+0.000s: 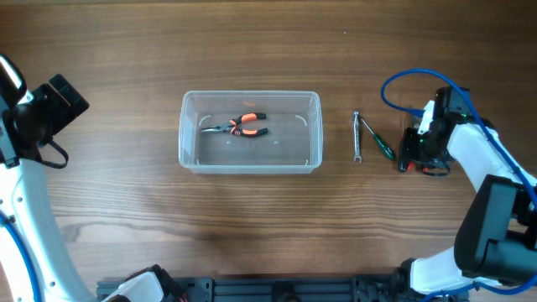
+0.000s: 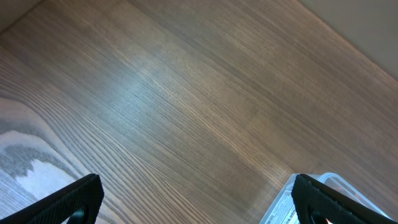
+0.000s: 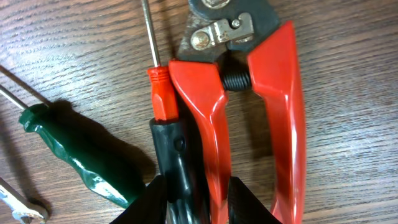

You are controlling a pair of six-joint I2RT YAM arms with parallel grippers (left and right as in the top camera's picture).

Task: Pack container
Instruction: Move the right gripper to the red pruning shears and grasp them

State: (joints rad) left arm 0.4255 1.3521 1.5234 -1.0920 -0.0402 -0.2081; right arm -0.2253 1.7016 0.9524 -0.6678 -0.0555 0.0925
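The clear plastic container stands mid-table with orange-and-black pliers inside. Its corner shows in the left wrist view. My right gripper is down at the table to the right of the container. In the right wrist view its fingers are closed around the black handle of a red-necked screwdriver and the adjacent handle of red cutters. My left gripper is open and empty, held over bare wood at the far left.
A green-handled screwdriver and a small silver wrench lie between the container and my right gripper. A blue cable loops over the right arm.
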